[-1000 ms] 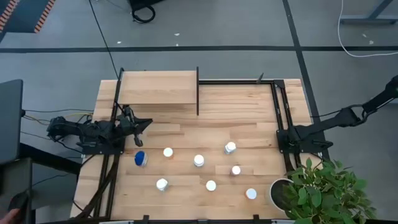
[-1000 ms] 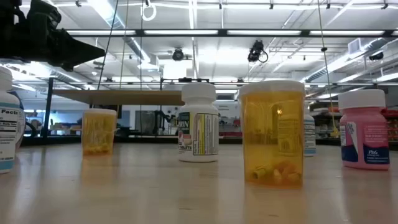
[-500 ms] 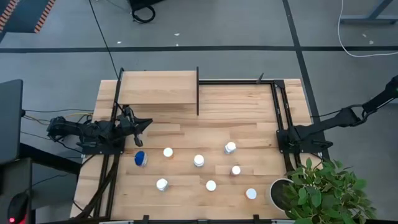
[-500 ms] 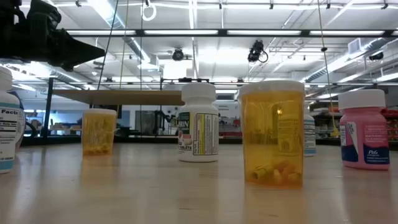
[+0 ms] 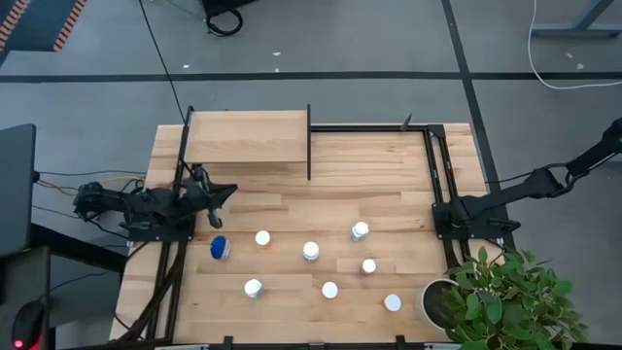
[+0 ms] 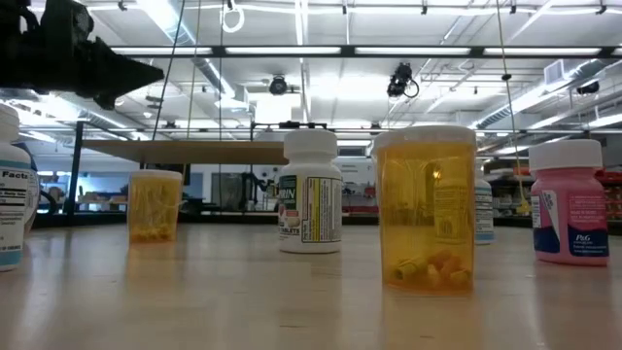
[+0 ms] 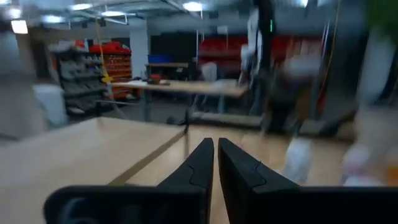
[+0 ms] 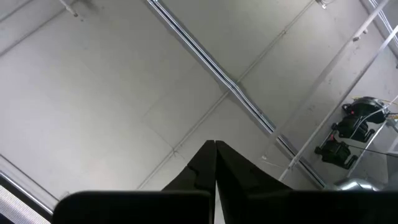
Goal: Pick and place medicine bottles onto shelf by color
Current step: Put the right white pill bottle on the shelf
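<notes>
Your left gripper [image 5: 225, 192] hovered near the surface's left edge, fingers together and empty, just beside the raised light-wood shelf [image 5: 248, 137]. The small white-capped medicine bottles [image 5: 311, 252] and the blue-capped bottle [image 5: 220, 248] stood scattered on the surface. Rising closed, you were clear of them. Your right gripper [image 8: 214, 149] was shut, parked.
</notes>
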Controlling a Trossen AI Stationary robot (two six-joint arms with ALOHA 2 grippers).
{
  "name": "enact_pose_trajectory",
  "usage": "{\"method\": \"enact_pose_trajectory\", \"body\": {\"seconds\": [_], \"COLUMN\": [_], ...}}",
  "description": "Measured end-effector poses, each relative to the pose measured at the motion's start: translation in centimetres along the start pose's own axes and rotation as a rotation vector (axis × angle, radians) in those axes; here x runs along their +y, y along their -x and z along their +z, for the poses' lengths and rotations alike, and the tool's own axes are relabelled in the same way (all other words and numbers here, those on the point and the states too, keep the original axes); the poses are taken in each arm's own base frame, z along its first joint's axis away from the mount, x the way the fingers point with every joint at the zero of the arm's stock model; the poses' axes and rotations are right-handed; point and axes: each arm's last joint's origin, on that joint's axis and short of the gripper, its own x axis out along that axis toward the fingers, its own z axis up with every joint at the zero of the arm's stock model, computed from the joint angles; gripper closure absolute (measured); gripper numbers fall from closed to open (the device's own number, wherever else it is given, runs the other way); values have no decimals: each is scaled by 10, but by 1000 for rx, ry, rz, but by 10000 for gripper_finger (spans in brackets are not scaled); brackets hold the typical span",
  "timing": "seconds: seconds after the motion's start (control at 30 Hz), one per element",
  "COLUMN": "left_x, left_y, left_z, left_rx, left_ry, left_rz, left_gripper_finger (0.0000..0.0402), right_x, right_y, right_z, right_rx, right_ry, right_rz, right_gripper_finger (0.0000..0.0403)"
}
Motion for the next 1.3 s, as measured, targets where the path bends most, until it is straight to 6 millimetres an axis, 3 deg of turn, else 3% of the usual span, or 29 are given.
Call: {"method": "enact_pose_trajectory", "body": {"seconds": [0.13, 0.23, 0.37, 0.47, 0.63, 0.83, 0.97, 1.1, 1.2, 1.3], "left_x": [3, 5, 3, 1, -16, -40, -52, -60, -62, -65], "left_y": [0, 2, 2, -3, -29, -65, -81, -93, -97, -101], "left_z": [14, 36, 72, 111, 171, 235, 274, 299, 315, 326], "left_rx": [-108, -167, -182, -180, 3, 98, 43, 6, -28, -50], "left_ry": [292, 443, 323, 239, 114, 104, 143, 167, 189, 204], "left_rz": [34, 33, -5, 6, 17, 26, 3, -1, -4, -6], "left_gripper_finger": [366, 370, 376, 378, 371, 367, 373, 376, 373, 369], "right_x": [0, 0, 0, 0, 0, -2, -16, -46, -69, -87], "right_y": [0, 0, 0, 0, 0, -1, 2, 22, 43, 51], "right_z": [0, 0, 0, 0, 0, 1, -26, -71, -99, -129], "right_rx": [1, 0, 0, 0, 0, 19, 293, 793, 1119, 1220], "right_ry": [0, 0, 0, 0, 1, 302, 566, 834, 857, 762], "right_rz": [0, 0, 0, 0, 0, -6, -56, -129, -225, -338], "right_gripper_finger": [392, 392, 392, 392, 392, 392, 392, 392, 392, 392]}}
